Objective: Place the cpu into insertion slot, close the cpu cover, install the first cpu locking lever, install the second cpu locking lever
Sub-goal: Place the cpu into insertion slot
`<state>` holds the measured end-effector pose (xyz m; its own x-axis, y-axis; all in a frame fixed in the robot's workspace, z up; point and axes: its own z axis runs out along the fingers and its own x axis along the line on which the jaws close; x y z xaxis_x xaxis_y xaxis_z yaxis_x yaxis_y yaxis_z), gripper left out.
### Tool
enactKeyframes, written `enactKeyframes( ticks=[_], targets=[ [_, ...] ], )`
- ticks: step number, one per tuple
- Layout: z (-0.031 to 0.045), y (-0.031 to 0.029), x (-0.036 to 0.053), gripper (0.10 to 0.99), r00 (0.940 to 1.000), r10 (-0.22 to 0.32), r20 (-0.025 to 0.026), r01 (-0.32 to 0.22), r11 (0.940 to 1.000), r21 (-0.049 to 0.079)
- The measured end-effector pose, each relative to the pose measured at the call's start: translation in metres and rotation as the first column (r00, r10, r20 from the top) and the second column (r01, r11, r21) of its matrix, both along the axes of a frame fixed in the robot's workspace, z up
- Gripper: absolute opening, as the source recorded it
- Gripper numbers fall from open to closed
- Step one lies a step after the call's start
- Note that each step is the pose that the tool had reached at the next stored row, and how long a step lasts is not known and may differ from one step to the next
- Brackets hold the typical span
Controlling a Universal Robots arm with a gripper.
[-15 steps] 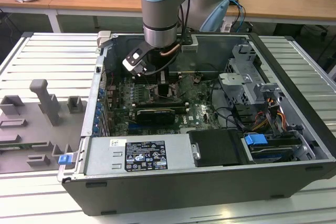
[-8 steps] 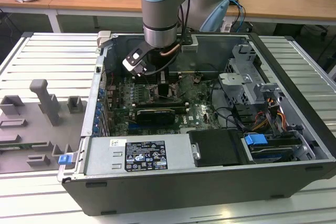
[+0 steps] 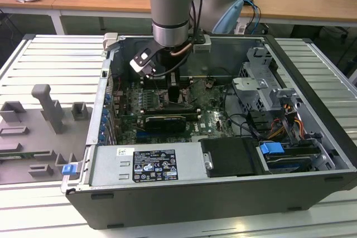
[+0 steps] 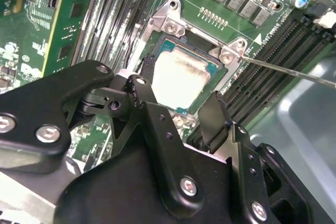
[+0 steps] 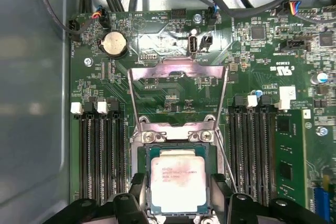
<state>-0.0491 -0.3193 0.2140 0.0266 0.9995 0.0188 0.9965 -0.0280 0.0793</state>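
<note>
The cpu (image 5: 178,179), a square chip with a dull silver top, lies flat in the insertion slot (image 5: 173,129), whose silver rim frames it. My gripper (image 5: 178,199) straddles the chip, with an open black finger (image 5: 138,190) beside one edge and another beside the opposite edge. The second wrist view shows the same open fingers around the cpu (image 4: 181,77), with the gripper (image 4: 176,99) low over the insertion slot (image 4: 168,24). The cpu cover (image 5: 178,70) stands swung up behind the socket. A thin locking lever (image 5: 227,129) stands raised beside it. In the exterior view my gripper (image 3: 174,90) reaches down into the computer case (image 3: 223,193).
Long black memory slots (image 5: 102,150) flank the socket on both sides. A thin metal rod (image 4: 294,72) runs across near the socket corner. In the exterior view a black card (image 3: 164,122), a drive cage (image 3: 259,87) and cables (image 3: 245,124) crowd the case. Grey fixtures (image 3: 50,110) stand on the table.
</note>
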Motion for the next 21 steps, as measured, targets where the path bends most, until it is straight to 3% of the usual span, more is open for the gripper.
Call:
enactKeyframes(
  ticks=[7, 10, 12, 13, 21],
  targets=[
    [0.0127, 0.0, 0.0, 0.604, 1.0, 0.0, 0.0, 0.0, 1.0, 0.0],
    [0.0157, 0.0, 0.0001, 0.4, 1.0, 0.0, 0.0002, 0.0, 1.0, -0.001],
    [0.0171, 0.0, 0.0, 0.157, 1.0, 0.0, -0.0001, 0.0, 1.0, -0.004],
    [0.0177, 0.0, 0.0, 0.106, 1.0, 0.0, -0.0001, 0.0, 1.0, -0.004],
    [0.0207, 0.0, 0.0, 0.106, 1.0, 0.0, 0.0001, 0.0, 1.0, -0.005]
  ],
)
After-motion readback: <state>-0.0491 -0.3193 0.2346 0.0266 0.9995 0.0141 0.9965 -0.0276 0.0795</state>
